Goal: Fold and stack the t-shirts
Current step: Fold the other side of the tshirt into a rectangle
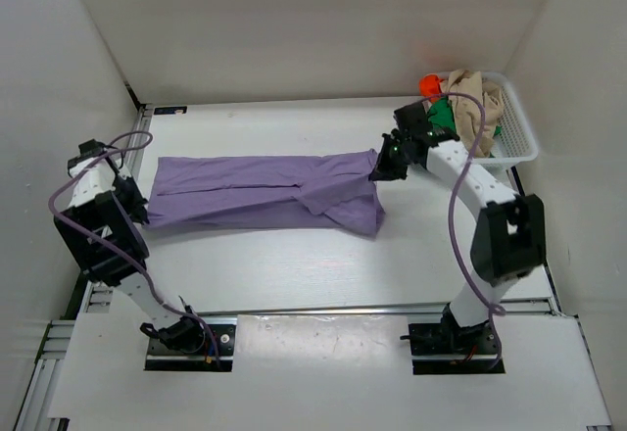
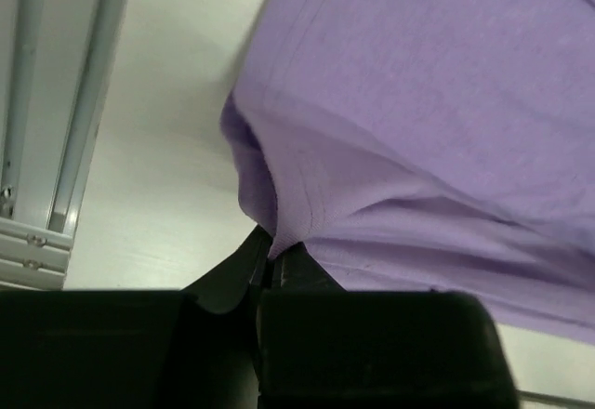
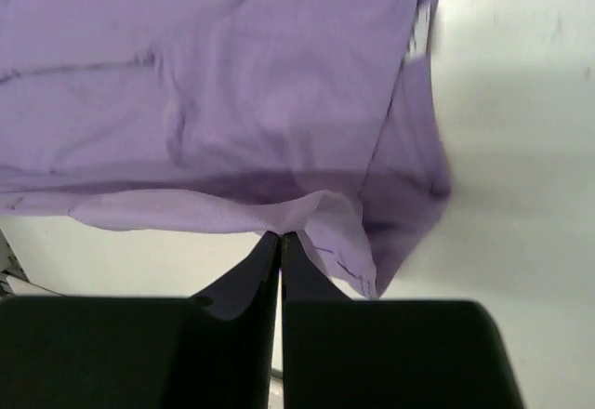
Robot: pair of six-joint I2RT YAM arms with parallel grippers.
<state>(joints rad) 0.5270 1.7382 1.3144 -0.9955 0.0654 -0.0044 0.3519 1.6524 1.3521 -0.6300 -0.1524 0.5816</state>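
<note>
the lilac t-shirt [image 1: 255, 191] lies stretched on the bench [image 1: 294, 264], its long axis running left to right, parallel to the near edge. the left hand [image 2: 271, 262] is closed on its left edge and the right hand [image 3: 281, 239] is closed on its crumpled right edge. the beige t-shirt [image 1: 480, 108], green t-shirt [image 1: 446, 116] and orange-red t-shirt [image 1: 431, 84] sit bunched in the basket [image 1: 519, 142] at the far right.

spread t-shirt [image 1: 265, 191]: flat on table [image 1: 294, 274], mid-table, lying left to right | left gripper [image 1: 143, 206]: at its left end | right gripper [image 1: 383, 169]: at its right end | basket [image 1: 519, 142]: far right corner, behind right gripper | bundled t-shirts [image 1: 470, 108]: in basket
</note>
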